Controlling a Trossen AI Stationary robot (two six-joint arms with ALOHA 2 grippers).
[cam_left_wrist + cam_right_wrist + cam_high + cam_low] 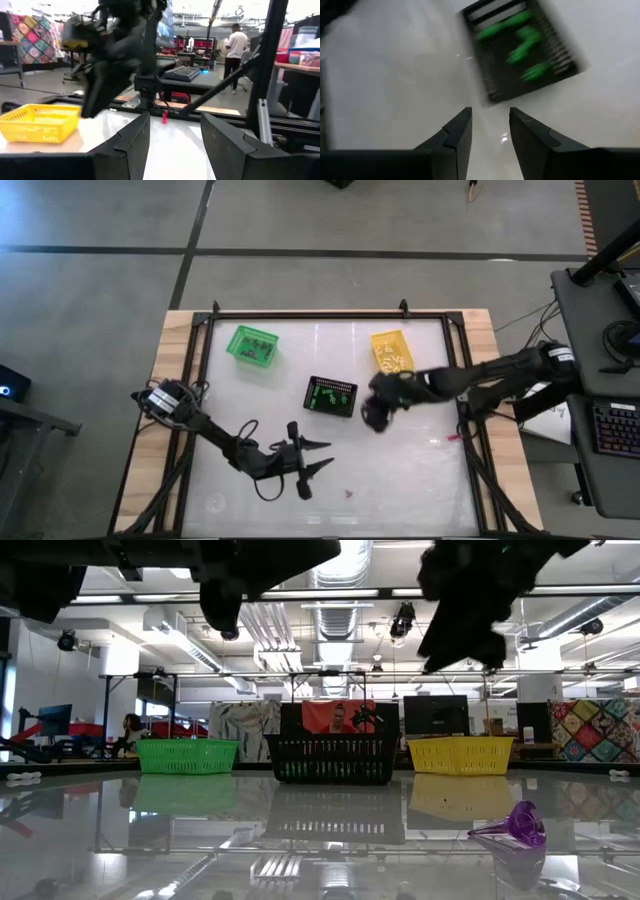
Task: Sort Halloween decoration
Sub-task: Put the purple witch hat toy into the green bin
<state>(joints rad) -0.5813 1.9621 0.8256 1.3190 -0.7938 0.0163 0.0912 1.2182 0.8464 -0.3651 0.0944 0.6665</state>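
Purple trinket [455, 437] lying on the desk [400, 470] near its front edge, nearer the left hand; right hand [372, 416] hovering part-open and empty by the black basket [330, 395]; left hand [318, 457] open.

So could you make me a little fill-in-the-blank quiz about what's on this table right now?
1. The basket between the green basket and the yellow basket is coloured ____.
2. The trinkets lying inside that middle basket are coloured ____.
3. The loose funnel-shaped trinket lying on the table is coloured ____.
4. The right gripper, fingers apart and holding nothing, hovers near the ____ basket.

Missing words: black; green; purple; black
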